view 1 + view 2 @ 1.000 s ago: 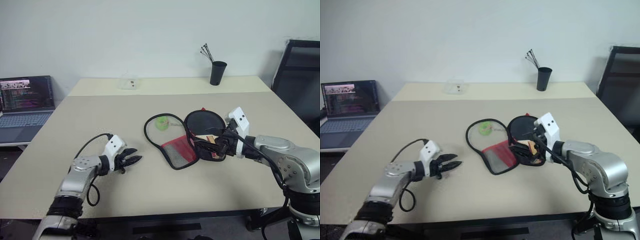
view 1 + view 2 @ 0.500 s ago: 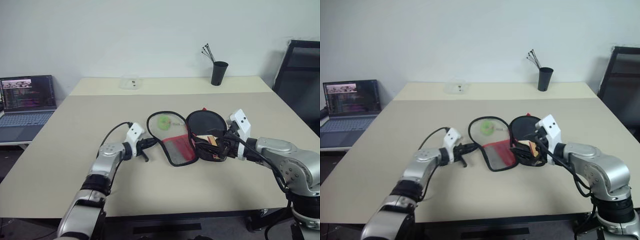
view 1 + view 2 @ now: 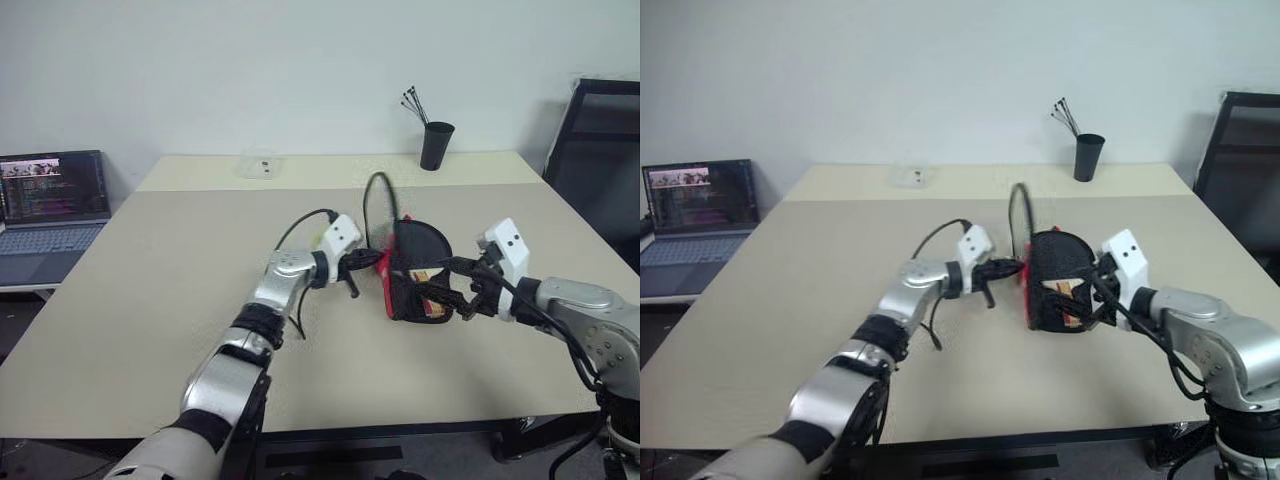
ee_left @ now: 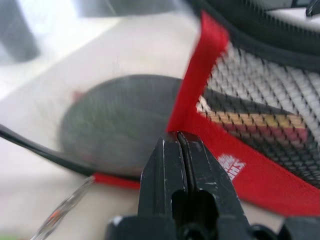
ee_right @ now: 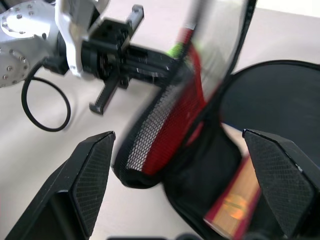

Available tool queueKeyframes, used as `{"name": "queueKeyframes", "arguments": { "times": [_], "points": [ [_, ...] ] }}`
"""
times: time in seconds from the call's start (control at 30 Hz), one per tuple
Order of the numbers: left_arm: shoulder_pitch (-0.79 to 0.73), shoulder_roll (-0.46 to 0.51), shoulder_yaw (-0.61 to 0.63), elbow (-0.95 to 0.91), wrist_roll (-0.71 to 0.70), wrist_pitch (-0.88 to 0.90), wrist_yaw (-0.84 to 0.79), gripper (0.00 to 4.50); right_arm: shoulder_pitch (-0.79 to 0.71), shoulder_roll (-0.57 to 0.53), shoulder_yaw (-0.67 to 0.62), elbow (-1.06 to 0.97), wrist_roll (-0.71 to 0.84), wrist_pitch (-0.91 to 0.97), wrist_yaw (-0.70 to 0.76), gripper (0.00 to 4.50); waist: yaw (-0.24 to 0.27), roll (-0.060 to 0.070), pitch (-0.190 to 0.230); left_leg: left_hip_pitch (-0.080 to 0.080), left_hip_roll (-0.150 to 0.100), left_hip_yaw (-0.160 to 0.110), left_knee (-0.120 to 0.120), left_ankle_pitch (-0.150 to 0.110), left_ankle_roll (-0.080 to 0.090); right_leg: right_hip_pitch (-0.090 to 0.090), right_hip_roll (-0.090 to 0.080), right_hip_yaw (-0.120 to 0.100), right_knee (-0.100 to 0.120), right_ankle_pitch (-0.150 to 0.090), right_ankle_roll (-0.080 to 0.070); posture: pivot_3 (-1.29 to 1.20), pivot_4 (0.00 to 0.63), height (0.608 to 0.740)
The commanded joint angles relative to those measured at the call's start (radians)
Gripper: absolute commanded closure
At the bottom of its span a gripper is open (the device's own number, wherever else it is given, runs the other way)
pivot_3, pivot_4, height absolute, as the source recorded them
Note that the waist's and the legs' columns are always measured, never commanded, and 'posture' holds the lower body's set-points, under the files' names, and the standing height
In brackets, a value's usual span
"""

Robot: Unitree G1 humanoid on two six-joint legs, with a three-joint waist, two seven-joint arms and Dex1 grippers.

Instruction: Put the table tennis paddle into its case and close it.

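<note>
a beige table (image 3: 120,300) stands before a white wall (image 3: 250,70), with a laptop (image 3: 50,210) alongside and a black chair (image 3: 600,150).

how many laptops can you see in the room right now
1. The laptop sits open on a low surface beyond the table's left edge, against the wall, its screen lit. Others could sit outside the camera's view.
</note>
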Motion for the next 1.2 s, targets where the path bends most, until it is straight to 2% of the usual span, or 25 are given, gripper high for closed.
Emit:
{"name": "queueKeyframes", "arguments": {
  "times": [0.03,0.27,0.47,0.6,0.7,0.83,1.0,1.2],
  "points": [
    [-0.064,-0.018,0.007,0.085,0.037,-0.067,0.076,4.44,0.0,-0.021,-0.04,-0.037,0.015,-0.003,-0.014,0.0,-0.001,0.0,0.0,0.0,0.0,0.0,0.0,0.0,0.0,0.0,0.0,0.0,0.0,0.0,0.0,0.0,0.15,0.74],
    [-0.073,-0.019,0.016,0.155,0.074,-0.118,0.159,4.44,-0.004,-0.02,-0.034,0.006,-0.016,-0.03,-0.048,0.0,-0.001,0.0,0.0,0.0,0.0,0.0,0.0,0.0,0.0,0.0,0.0,0.0,0.0,0.0,0.0,0.0,0.15,0.74],
    [-0.007,0.04,0.063,0.079,0.023,-0.142,0.097,4.44,-0.063,0.014,0.016,0.173,-0.094,-0.098,-0.082,0.0,-0.006,-0.001,0.0,0.001,0.001,0.001,0.0,0.0,0.0,0.0,0.001,0.001,0.0,0.0,0.0,0.0,0.15,0.74],
    [0.122,0.097,0.12,-0.119,-0.093,-0.069,-0.071,4.44,-0.112,0.071,0.032,0.315,-0.144,-0.145,-0.113,0.0,-0.01,0.0,0.0,0.002,0.002,0.001,-0.001,0.0,0.0,0.0,0.001,0.001,0.001,0.0,0.0,0.0,0.15,0.74],
    [0.28,0.178,0.151,-0.38,-0.182,0.073,-0.148,4.44,-0.161,0.118,0.051,0.468,-0.192,-0.194,-0.13,0.0,-0.021,0.0,0.0,0.002,0.003,0.002,-0.001,0.0,-0.001,0.0,0.001,0.002,0.001,0.001,-0.001,0.0,0.15,0.74],
    [0.413,0.273,0.199,-0.668,-0.273,0.255,-0.149,4.44,-0.213,0.148,0.071,0.656,-0.257,-0.277,-0.126,0.0,-0.024,0.0,0.0,0.002,0.003,0.001,-0.001,0.0,-0.001,0.0,0.001,0.003,0.002,0.003,-0.006,0.0,0.15,0.74],
    [0.505,0.364,0.234,-0.902,-0.325,0.39,-0.121,4.44,-0.26,0.156,0.125,0.825,-0.332,-0.377,-0.075,0.0,-0.022,0.0,0.0,0.002,0.003,0.001,0.0,0.0,0.0,0.0,0.001,0.003,0.002,0.003,-0.006,0.0,0.15,0.74],
    [0.524,0.4,0.232,-1.032,-0.347,0.471,-0.091,4.44,-0.293,0.166,0.182,0.953,-0.401,-0.446,-0.009,0.0,-0.022,0.0,0.0,0.002,0.003,0.002,0.0,0.0,0.0,0.0,0.0,0.003,0.001,0.004,-0.006,0.0,0.15,0.74]
  ]
}}
